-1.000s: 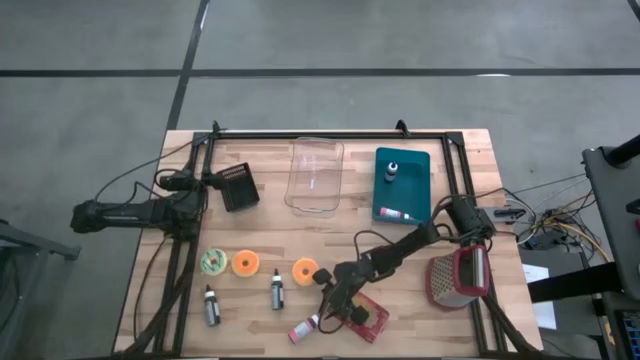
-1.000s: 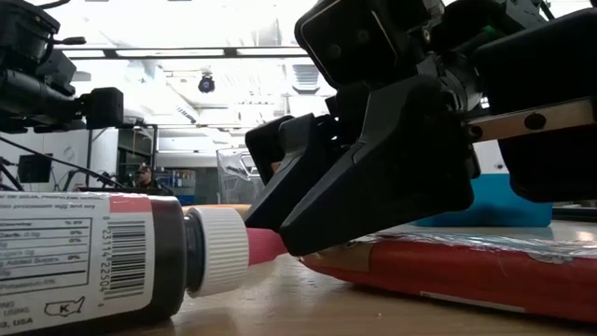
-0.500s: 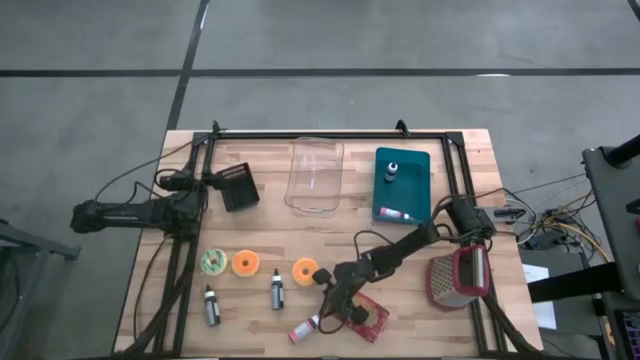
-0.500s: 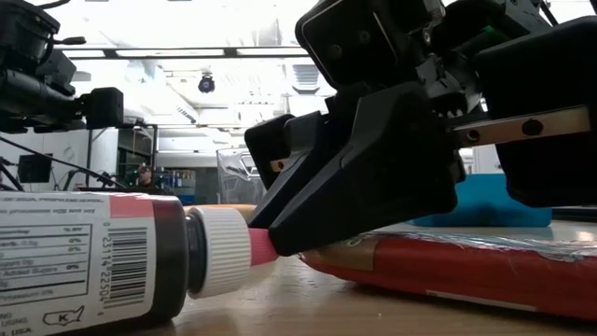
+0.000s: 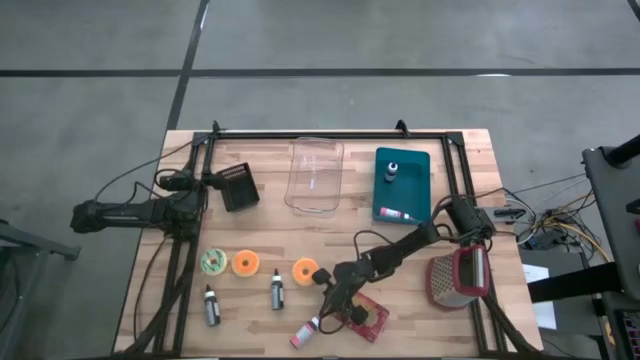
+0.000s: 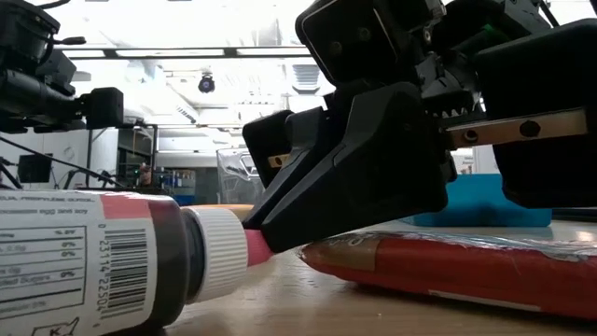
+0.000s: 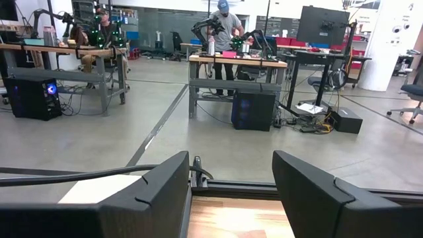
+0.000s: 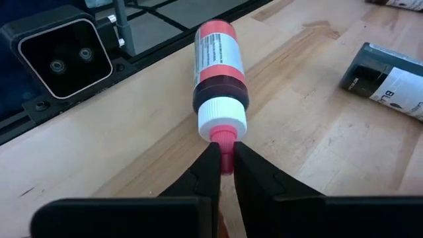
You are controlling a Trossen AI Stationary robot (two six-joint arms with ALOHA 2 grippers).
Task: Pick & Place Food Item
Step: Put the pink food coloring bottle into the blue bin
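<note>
Red bottle's point(image 8: 219, 73) nozzle between right claw point(image 8: 223, 165) fingers.

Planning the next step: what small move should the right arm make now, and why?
Probably a short lift. The right gripper has its fingers pinched on the pink tip of the red bottle, which lies flat on the table.

Bright, even overhead light; ceiling glare in the low view, whose near bottle point(image 6: 93, 257) blurs.
</note>
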